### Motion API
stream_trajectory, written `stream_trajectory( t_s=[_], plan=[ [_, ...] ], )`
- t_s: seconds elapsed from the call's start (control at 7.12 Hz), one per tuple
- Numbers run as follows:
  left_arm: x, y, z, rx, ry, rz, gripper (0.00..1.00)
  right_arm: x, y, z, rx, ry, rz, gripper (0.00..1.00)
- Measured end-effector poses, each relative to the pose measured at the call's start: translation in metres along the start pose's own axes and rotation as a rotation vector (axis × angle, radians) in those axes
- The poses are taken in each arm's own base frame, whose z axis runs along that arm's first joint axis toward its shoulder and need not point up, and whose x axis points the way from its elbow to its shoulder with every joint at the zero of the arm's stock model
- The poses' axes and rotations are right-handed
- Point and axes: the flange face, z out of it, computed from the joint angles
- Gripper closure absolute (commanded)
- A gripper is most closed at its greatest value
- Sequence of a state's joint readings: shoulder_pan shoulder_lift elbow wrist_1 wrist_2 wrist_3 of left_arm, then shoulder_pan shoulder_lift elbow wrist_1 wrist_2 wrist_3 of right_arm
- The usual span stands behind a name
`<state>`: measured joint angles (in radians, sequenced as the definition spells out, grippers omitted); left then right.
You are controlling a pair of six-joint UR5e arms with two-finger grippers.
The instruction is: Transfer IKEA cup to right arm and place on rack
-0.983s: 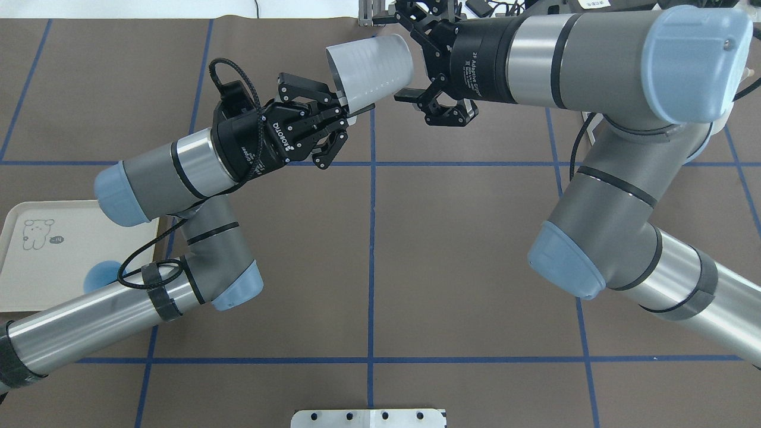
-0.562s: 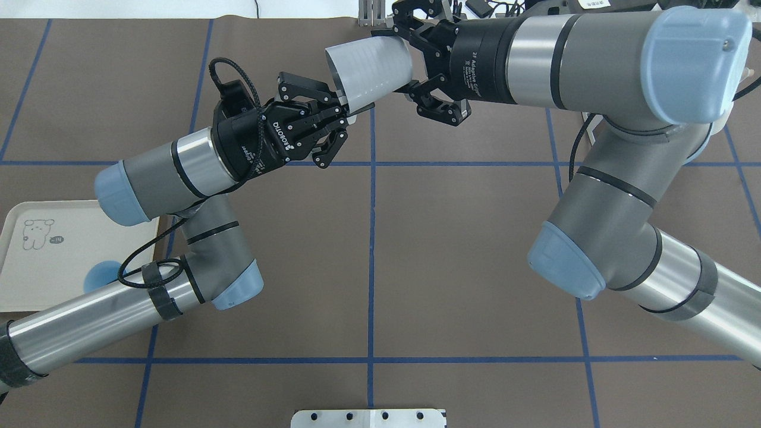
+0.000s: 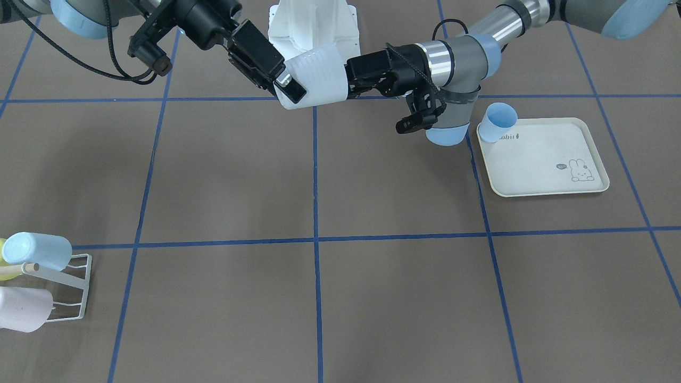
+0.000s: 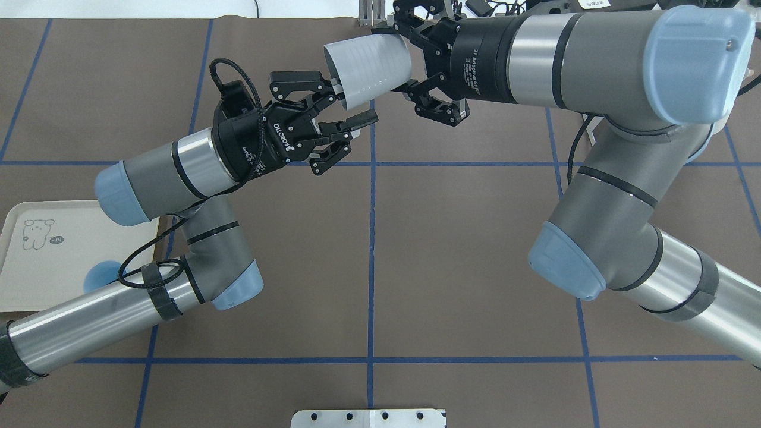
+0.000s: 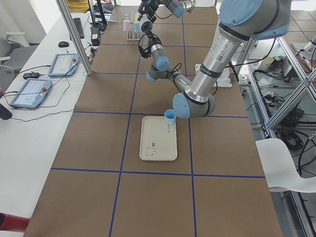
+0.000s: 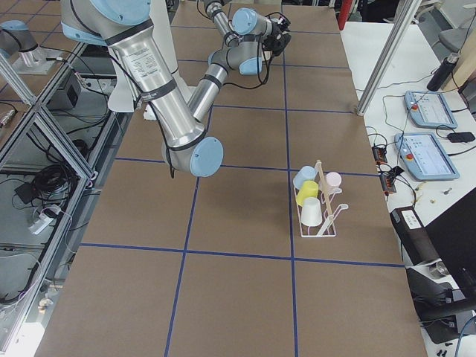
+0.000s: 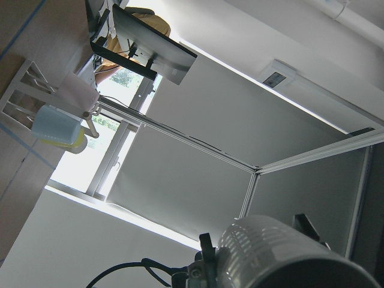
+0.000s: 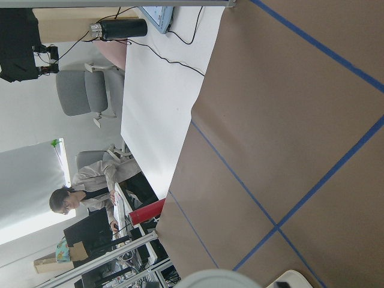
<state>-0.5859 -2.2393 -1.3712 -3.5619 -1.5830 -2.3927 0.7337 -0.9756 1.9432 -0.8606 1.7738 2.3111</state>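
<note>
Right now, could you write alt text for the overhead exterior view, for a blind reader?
Over a brown table, the right gripper is shut on the base of a white cup held sideways, while the left gripper stands open at its rim. A cream tray lies at the lower left.
</note>
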Motion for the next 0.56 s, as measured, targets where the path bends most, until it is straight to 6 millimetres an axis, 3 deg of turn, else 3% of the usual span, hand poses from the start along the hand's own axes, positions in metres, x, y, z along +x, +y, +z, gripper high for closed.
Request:
stream_trajectory(
  t_s=[0.28,0.56],
  plan=[
    [-0.002,-0.002,-0.003,0.005,-0.005,0.005,0.16,-0.007,-0.009,-0.005,0.021,-0.012,0.001,1.00],
    [-0.003,-0.004,-0.006,0.010,-0.008,0.008,0.16,-0.019,-0.051,-0.006,0.120,-0.009,-0.017,1.00]
  ],
)
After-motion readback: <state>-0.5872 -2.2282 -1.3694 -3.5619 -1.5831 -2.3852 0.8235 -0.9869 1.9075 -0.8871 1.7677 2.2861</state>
